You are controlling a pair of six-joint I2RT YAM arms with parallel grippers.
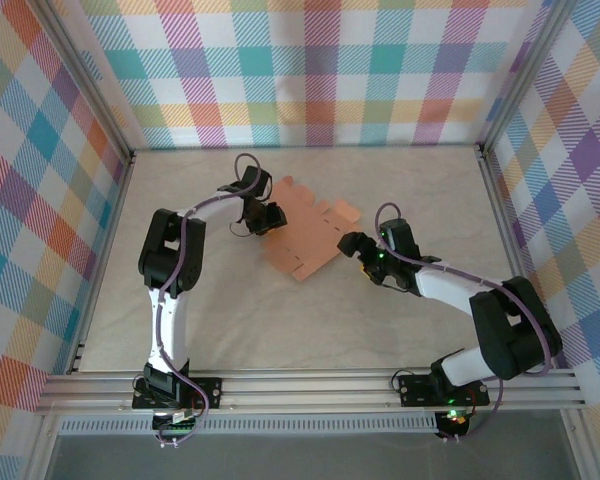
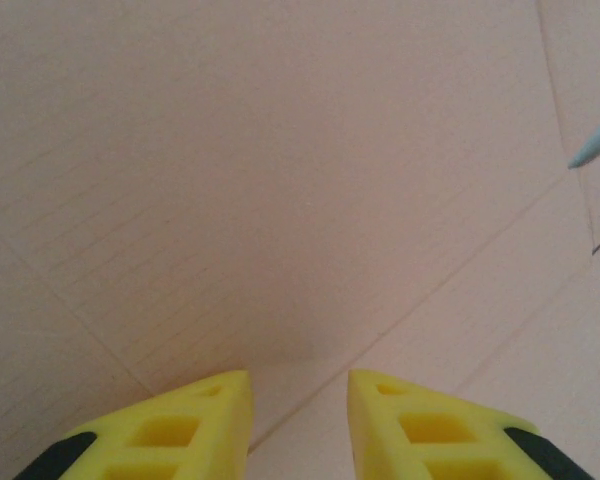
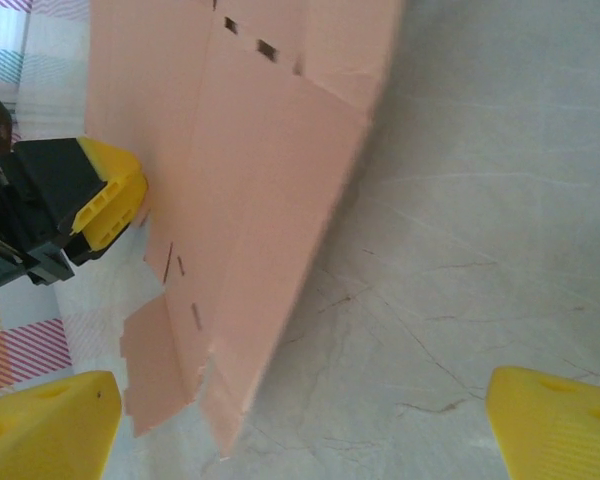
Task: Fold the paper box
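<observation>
Paper box (image 1: 305,240) (slotted salmon card) unfolded; left hand (image 1: 270,218) at edge.

Matt salmon card paper box (image 1: 305,238), faint ribbed lines; smooth pale marbled tabletop (image 3: 480,250), semi-matt.

No readable text, labels, numbers or signs anywhere.

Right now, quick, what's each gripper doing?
Left gripper: partly closed at the paper box; grip cannot be told.
Right gripper: open, holding nothing.
</observation>
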